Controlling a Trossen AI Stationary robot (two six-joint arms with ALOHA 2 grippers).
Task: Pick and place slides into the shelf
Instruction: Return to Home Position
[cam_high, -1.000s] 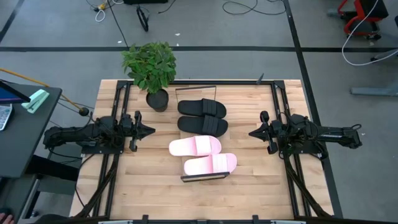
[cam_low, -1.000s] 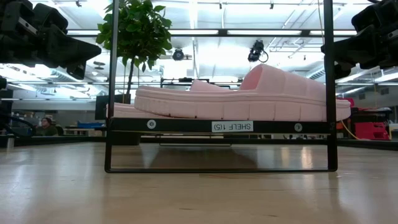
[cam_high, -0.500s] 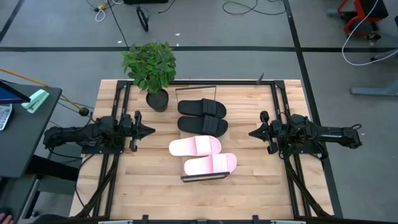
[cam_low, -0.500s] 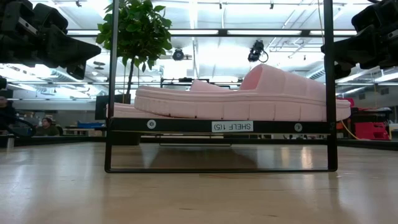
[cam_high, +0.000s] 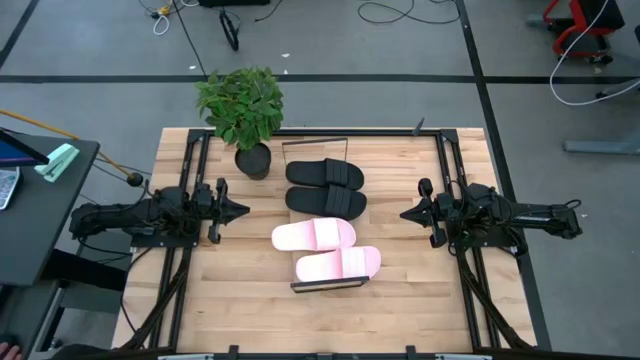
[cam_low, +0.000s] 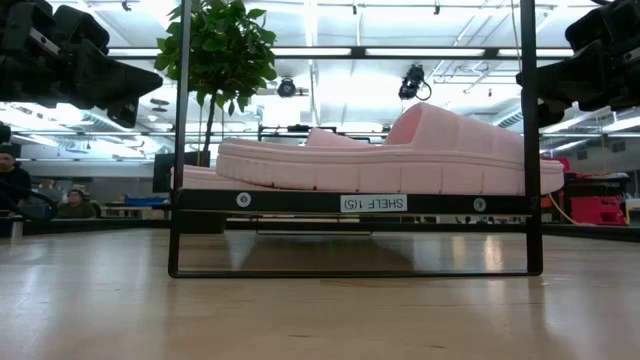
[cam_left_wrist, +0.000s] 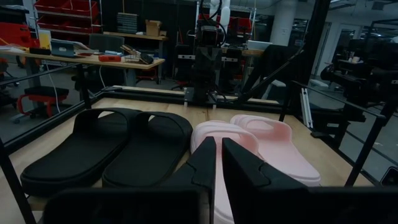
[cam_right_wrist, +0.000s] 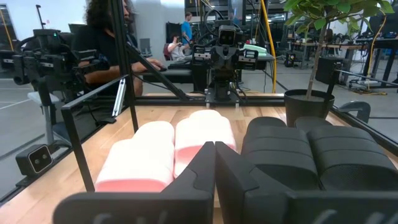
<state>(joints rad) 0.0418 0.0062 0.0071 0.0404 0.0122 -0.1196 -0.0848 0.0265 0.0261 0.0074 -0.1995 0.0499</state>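
Now the slatted wooden bench (cam_high: 180, 310) carries everything the job concerns, and nothing is in the air. The shelf (cam_high: 326, 286) runs down the middle of the bench, a black end bar closing each end. The potted plant (cam_high: 241, 105) stands at the far left corner, just beside the shelf's far end.

All four slides lie across the shelf in a row. The two black slides (cam_high: 325, 173) are at the far end, side by side and touching. The two pink slides (cam_high: 314, 235) are at the near end, the nearest one skewed slightly and just beside the end bar.

The left end effector (cam_high: 240, 211) is drawn back to the left of the row, well apart from it. Its fingers (cam_left_wrist: 205, 167) are together and hold nothing. The right end effector (cam_high: 408, 214) mirrors it on the right, fingers (cam_right_wrist: 200, 165) likewise together and empty.

By my judgement the placing is done, and the step in hand is the retreat to rest. Both arms look parked already. The next move calls only for settling them without brushing the shelf frame.
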